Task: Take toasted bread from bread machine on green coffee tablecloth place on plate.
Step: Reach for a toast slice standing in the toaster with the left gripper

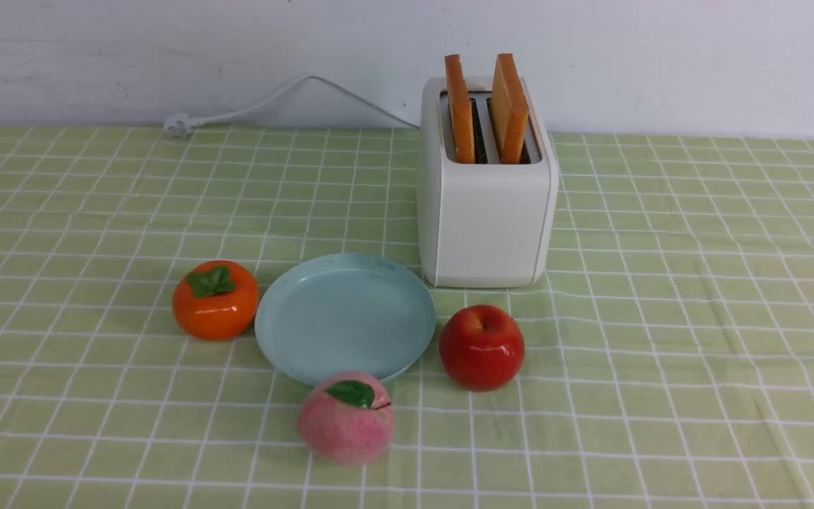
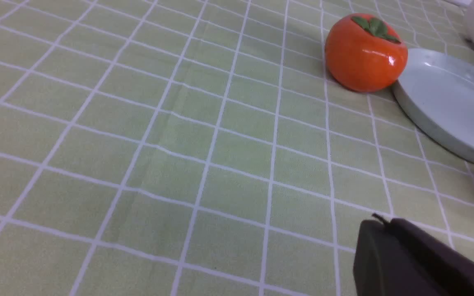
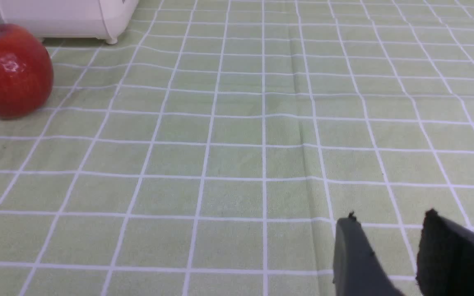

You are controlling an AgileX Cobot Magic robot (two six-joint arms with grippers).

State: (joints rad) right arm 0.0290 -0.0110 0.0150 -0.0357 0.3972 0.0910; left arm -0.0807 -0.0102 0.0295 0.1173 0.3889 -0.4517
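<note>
Two slices of toasted bread (image 1: 458,107) (image 1: 509,106) stand upright in the slots of the white bread machine (image 1: 486,212), at the back of the green coffee tablecloth (image 1: 697,283). In front of it, to the left, lies the pale blue plate (image 1: 345,318) (image 2: 451,102) with nothing on it. Neither arm shows in the front view. My left gripper (image 2: 385,224) is shut and holds nothing, low over bare cloth, some way short of the persimmon and the plate. My right gripper (image 3: 389,220) stands open over bare cloth, with a gap between its fingers and nothing in it. The machine's base (image 3: 64,18) is far ahead of it.
Three fruits ring the plate: an orange persimmon (image 1: 215,300) (image 2: 365,51) at its left, a red apple (image 1: 481,347) (image 3: 10,70) at its right, and a pink peach (image 1: 345,418) at its front. The white power cord (image 1: 258,106) runs along the wall behind.
</note>
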